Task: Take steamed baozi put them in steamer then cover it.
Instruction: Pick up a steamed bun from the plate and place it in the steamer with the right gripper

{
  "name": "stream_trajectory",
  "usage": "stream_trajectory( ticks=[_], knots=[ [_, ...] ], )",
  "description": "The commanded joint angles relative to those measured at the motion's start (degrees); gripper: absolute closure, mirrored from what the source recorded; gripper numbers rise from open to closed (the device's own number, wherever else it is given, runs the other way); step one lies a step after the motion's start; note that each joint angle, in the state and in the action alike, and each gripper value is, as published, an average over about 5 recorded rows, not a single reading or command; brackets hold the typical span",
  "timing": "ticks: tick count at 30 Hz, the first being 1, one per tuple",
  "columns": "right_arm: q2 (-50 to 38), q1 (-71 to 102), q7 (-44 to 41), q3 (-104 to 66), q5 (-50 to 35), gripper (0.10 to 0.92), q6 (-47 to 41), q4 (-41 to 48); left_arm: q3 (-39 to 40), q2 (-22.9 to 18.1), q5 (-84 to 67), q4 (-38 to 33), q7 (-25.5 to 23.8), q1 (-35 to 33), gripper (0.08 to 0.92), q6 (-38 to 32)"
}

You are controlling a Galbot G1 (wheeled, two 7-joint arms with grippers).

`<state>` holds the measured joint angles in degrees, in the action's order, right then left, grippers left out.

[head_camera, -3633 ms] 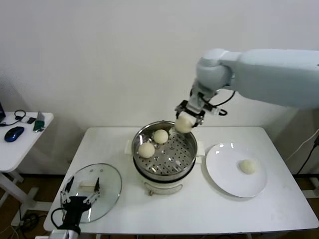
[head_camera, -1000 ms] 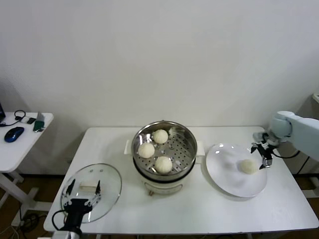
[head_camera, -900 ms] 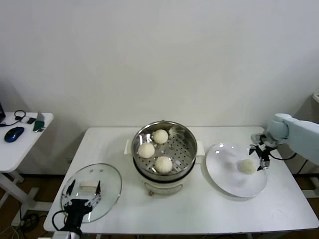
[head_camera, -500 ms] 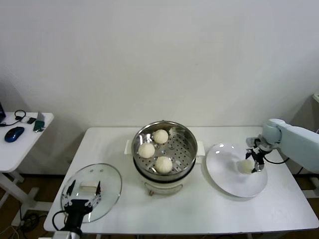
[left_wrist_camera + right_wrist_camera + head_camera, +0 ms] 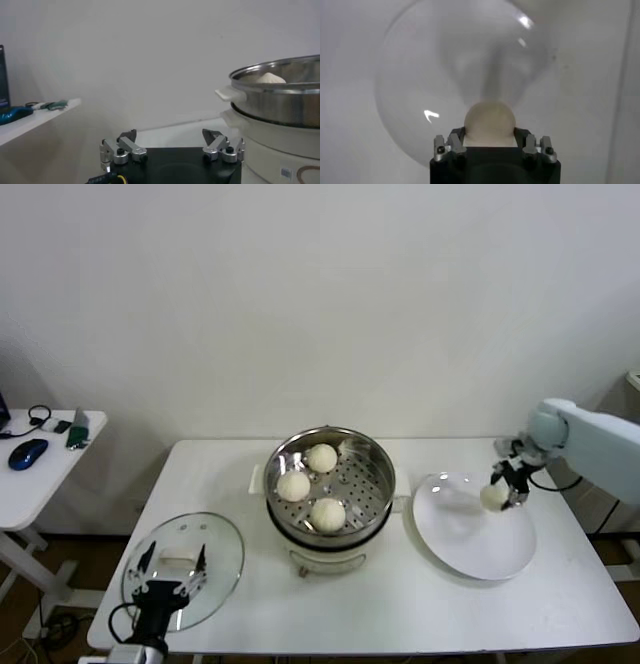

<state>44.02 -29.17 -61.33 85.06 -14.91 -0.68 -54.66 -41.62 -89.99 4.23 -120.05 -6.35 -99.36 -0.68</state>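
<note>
Left gripper: parked at the table's near left edge, fingers spread wide and holding nothing; it hangs just over the near rim of the cover.
Cover: lies flat on the table, directly beneath and beyond the left gripper, well apart from the steamer. Risk: none yet, since it is untouched.
Steamer: stands far to the left of the right gripper and holds three steamed baozi. Risk: the free patch of perforated floor is on the side nearest the right gripper; a careless release could knock a seated bun or catch the rim.
Plate: lies directly beneath the right gripper, now bare.
Fourth baozi: pinched between the fingers of the right gripper, lifted clear of the plate.
Right gripper: clenched on the fourth baozi, above the plate's far part. Risk: the dough is soft and round; too tight a squeeze may dent it, too light a one may let it slip out during the carry leftward to the steamer.
</note>
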Motion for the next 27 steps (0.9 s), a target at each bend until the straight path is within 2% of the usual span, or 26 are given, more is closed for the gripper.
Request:
stream_trajectory(
  ticks=[1, 6, 12, 18, 27],
  knots=[
    [5.67, -34.92, -2.41, 21.65, -20.31, 0.364, -1.7, -15.12, 0.5, 0.18, -0.17, -0.46, -0.16, -0.01, 0.177, 0.15],
    [10.51, -41.67, -1.01, 22.08, -28.75, 0.364, -6.0, -23.86, 0.71, 0.36, -0.54, -0.85, -0.26, 0.03, 0.177, 0.13],
    [15.79, -37.71, 2.89, 15.08, -32.39, 0.364, -11.76, -29.65, 0.62, 0.44, -0.86, -0.9, -0.38, 0.44, 0.177, 0.19],
    [20.12, -27.31, 7.81, 12.14, -29.15, 0.364, -14.67, -30.48, 0.31, 0.4, -1.21, -0.82, -0.5, 0.62, 0.177, 0.25],
    [23.22, -14.4, 11.28, 11.37, -20.26, 0.364, -15.61, -23.97, -1.06, 0.22, -1.77, -0.8, -0.57, 0.83, 0.177, 0.43]
  ],
)
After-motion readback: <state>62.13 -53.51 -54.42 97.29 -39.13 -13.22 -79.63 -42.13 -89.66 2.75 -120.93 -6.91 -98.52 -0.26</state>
